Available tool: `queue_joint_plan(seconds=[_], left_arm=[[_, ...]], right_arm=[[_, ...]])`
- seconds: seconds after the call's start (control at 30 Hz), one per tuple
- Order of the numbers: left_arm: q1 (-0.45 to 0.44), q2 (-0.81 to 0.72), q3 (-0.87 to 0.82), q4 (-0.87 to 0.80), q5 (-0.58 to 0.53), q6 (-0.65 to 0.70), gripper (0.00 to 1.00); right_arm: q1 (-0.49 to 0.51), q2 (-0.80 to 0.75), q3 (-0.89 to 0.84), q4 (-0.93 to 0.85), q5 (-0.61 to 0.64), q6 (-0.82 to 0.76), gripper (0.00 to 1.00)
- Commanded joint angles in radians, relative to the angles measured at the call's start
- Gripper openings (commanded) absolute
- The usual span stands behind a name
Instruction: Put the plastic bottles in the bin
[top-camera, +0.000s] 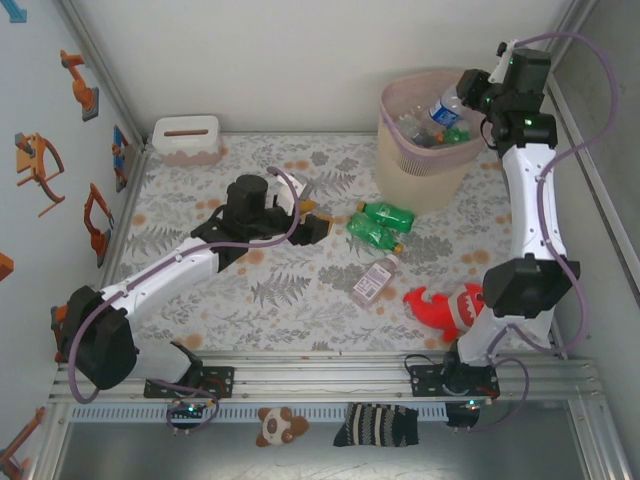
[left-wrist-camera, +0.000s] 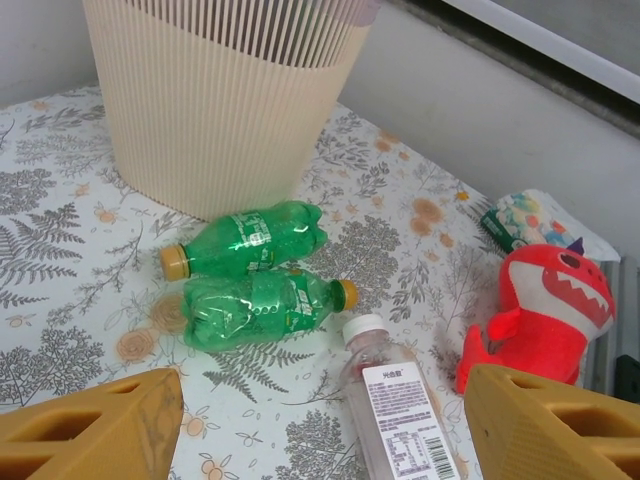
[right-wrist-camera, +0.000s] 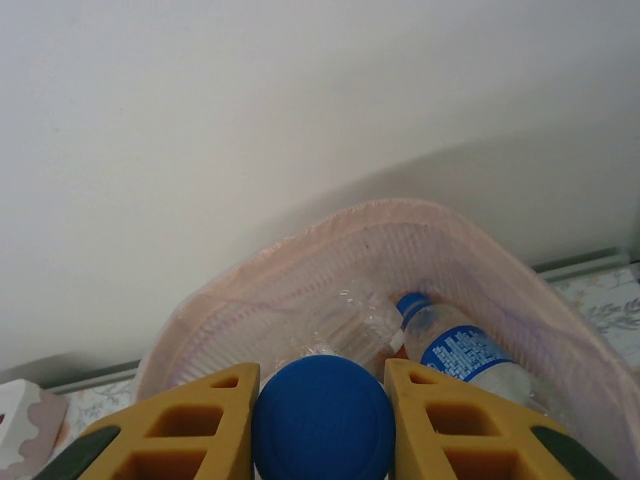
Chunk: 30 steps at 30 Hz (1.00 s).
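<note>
Floral mat | shark toy nr clear bottle | white box far-L

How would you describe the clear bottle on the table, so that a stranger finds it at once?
Start at the tall beige bin at the far right. Before it lie two green bottles, and nearer, beside the red plush shark, lies the clear bottle. It is colourless with a white cap; theirs are yellow.

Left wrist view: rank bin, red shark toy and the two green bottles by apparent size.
1. bin, largest though cropped.
2. red shark toy, bulkier than either bottle.
3. upper green bottle and lower green bottle look alike, so unranked.
</note>
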Motion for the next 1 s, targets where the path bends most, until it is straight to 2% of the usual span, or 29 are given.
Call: queue_joint_plan(seconds=[0.0, 0.3, 0.4, 0.47, 0.6, 0.7, 0.83, 0.97], left_arm=[[0.009, -0.035, -0.016, 0.02, 0.017, -0.019, 0.73], [0.016, -0.038, -0.028, 0.023, 0.017, -0.03, 0.73], [0.018, -0.041, -0.029, 0.02, 0.017, -0.03, 0.73], [0.018, -0.043, -0.029, 0.015, 0.015, -0.03, 0.73], [0.018, -0.053, -0.033, 0.012, 0.01, -0.031, 0.73], [0.019, -0.062, -0.039, 0.012, 0.006, -0.034, 0.73], [0.019, -0.071, -0.044, 0.014, 0.001, -0.035, 0.73], [0.02, -0.074, -0.046, 0.014, 0.0, -0.036, 0.73]], right_arm=[[-0.025, 0.036, 0.052, 0.022, -0.107, 0.067, 0.26], [-0.066, 0.169, 0.087, -0.041, -0.228, 0.112, 0.27], [-0.079, 0.199, 0.091, -0.06, -0.235, 0.12, 0.3], [-0.086, 0.213, 0.103, -0.08, -0.228, 0.119, 0.33], [-0.09, 0.21, 0.122, -0.108, -0.166, 0.094, 0.48], [-0.09, 0.2, 0.151, -0.129, -0.123, 0.07, 0.56], [-0.09, 0.182, 0.18, -0.148, -0.085, 0.052, 0.58], [-0.088, 0.157, 0.175, -0.138, -0.093, 0.053, 0.57]])
